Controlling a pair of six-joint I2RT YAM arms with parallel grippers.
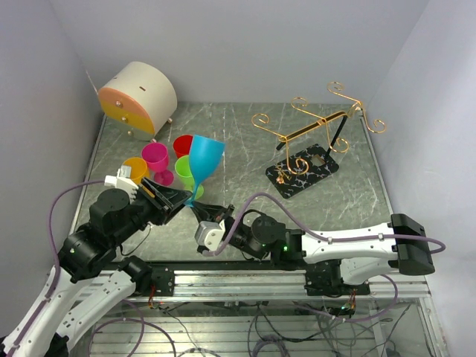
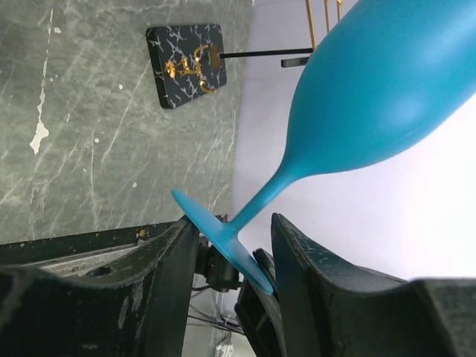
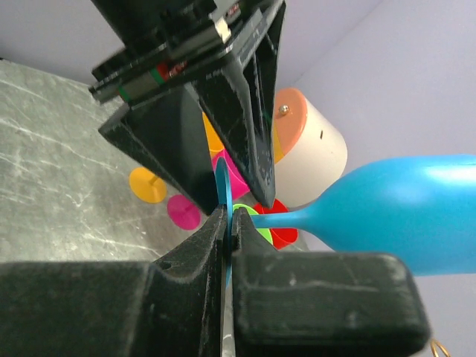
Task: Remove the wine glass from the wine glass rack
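Observation:
The blue wine glass (image 1: 204, 156) is off the rack and held tilted in the air at the front left, bowl up and away. My right gripper (image 1: 200, 211) is shut on the edge of its flat foot, seen edge-on in the right wrist view (image 3: 229, 216). My left gripper (image 2: 230, 223) is open, and its two fingers straddle the same foot (image 2: 216, 236), which lies slanted across the gap. The gold wire wine glass rack (image 1: 316, 130) stands empty on its black base (image 1: 303, 169) at the back right, and its base also shows in the left wrist view (image 2: 186, 63).
A pink cup (image 1: 156, 160), an orange cup (image 1: 135, 169), a red cup (image 1: 183, 143) and a green cup (image 1: 186, 172) stand close behind the glass. A round cream box with an orange front (image 1: 137, 97) sits at the back left. Walls close three sides.

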